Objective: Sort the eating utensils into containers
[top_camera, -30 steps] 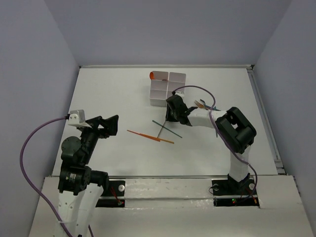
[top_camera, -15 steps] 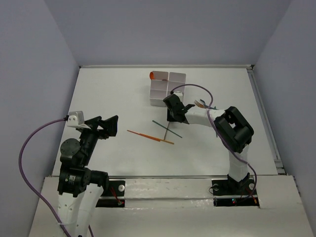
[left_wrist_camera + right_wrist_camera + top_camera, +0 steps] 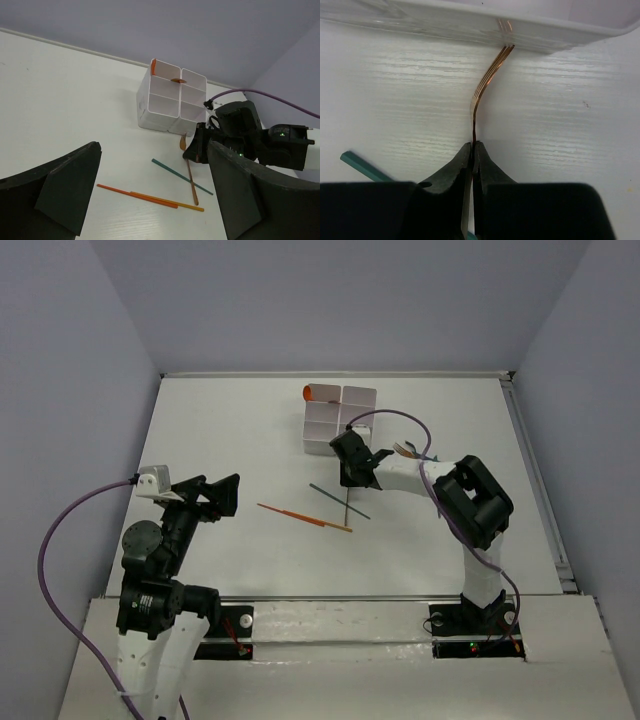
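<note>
Your right jaws pinch the brown fork by its handle, tines touching the white box wall. Left jaws hang wide open, empty. Teal stick and orange sticks lie on the bench. Orange spoon sits in the box's far-left compartment.

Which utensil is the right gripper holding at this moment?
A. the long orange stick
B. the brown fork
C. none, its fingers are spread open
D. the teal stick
B: in the right wrist view the right gripper is closed on the thin handle of the brown fork, whose tines reach the wall of the white box, while the teal stick lies loose on the table.
</note>
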Controlling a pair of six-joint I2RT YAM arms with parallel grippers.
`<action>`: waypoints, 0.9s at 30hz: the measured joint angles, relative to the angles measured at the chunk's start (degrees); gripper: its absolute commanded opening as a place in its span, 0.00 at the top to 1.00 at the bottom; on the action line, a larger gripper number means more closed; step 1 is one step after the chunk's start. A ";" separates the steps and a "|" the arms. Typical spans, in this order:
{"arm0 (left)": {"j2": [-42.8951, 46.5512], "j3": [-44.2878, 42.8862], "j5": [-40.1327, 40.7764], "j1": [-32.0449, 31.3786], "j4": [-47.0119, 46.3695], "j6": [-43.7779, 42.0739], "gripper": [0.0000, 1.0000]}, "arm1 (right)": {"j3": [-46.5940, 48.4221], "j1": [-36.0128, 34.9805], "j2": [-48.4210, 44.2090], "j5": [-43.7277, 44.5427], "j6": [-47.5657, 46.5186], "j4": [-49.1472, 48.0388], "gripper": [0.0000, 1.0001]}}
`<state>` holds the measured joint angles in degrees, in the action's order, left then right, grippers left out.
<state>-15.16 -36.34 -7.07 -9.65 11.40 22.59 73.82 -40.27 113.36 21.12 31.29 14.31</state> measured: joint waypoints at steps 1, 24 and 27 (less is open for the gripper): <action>0.00 -0.02 0.00 0.00 0.00 0.00 0.01 | -0.04 0.00 -0.07 0.07 0.02 -0.02 0.93; -0.76 -0.02 -0.02 -0.90 0.00 -0.02 0.01 | -5.79 0.92 -20.98 5.97 -16.70 -27.69 0.93; -1.25 -0.02 -0.02 -1.25 0.00 0.00 0.01 | -0.13 2.86 -16.02 6.54 -21.99 -33.51 0.93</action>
<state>-16.40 -36.36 -7.09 -10.90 11.40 22.59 73.69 -37.41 97.34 27.66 9.30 -19.20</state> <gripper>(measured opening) 0.989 0.079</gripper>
